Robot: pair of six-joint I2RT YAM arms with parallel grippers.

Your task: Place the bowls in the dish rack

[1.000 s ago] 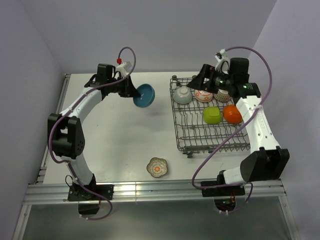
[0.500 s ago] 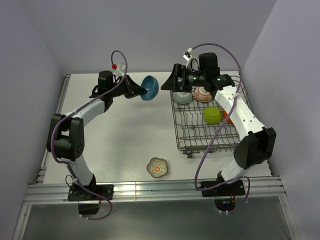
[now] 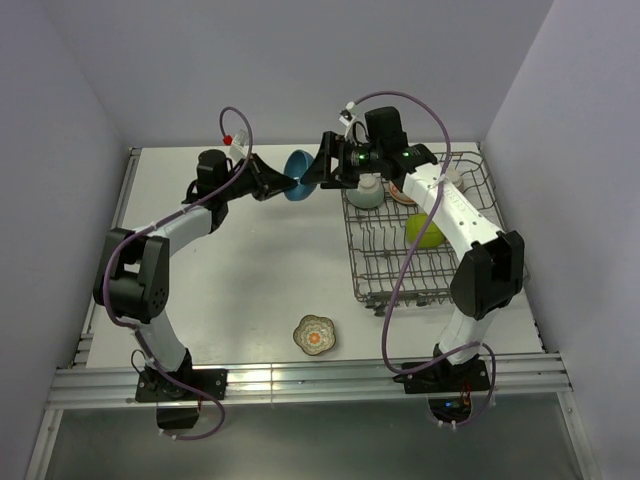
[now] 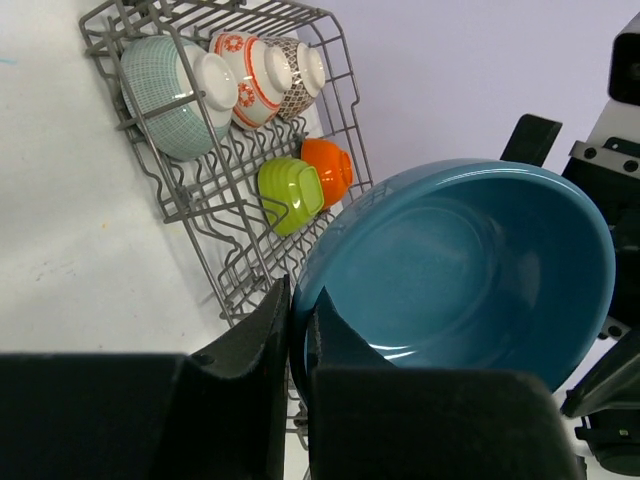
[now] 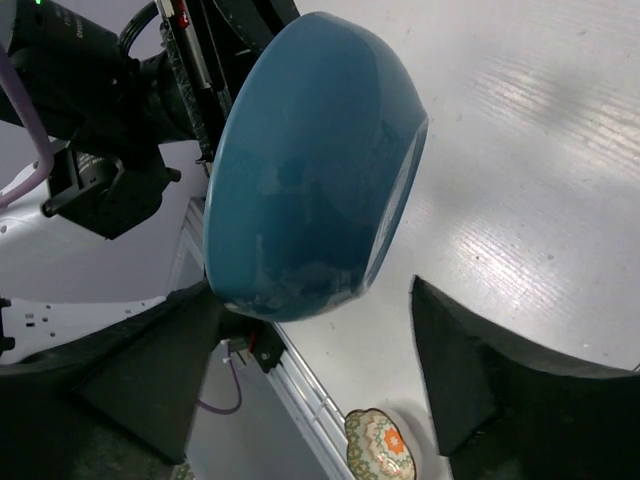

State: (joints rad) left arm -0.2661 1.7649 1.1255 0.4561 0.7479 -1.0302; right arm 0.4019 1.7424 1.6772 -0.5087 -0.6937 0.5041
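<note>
Left gripper [image 3: 284,183] is pinched narrow on the rim of the blue bowl [image 3: 298,174], holding it on edge in the air over the far part of the table [image 3: 240,270], just left of the rack's [image 3: 352,250] far-left corner. Right gripper [image 5: 318,295] is wide, one finger each side of the bowl's rounded body; can't tell if either pad touches yet. Reads as a hand-off: right takes it, then slots it in w/ the teal bowl [image 3: 365,192] & the others already racked. The floral bowl [image 3: 314,334] sits alone near my bases, well apart. What could go wrong, as I judge it: the wall is glazed & curved, so if right closes off-centre the bowl prob. squirts out of the pinch or rolls in it. If left lets go before right is firm, it drops to the table & may chip. If both hold & either arm moves, the rim grip gets twisted. My two sets of fingers are v. close, so they could knock. On the swing to the rack, the bowl could clip the tines or the teal bowl at that corner.
</note>
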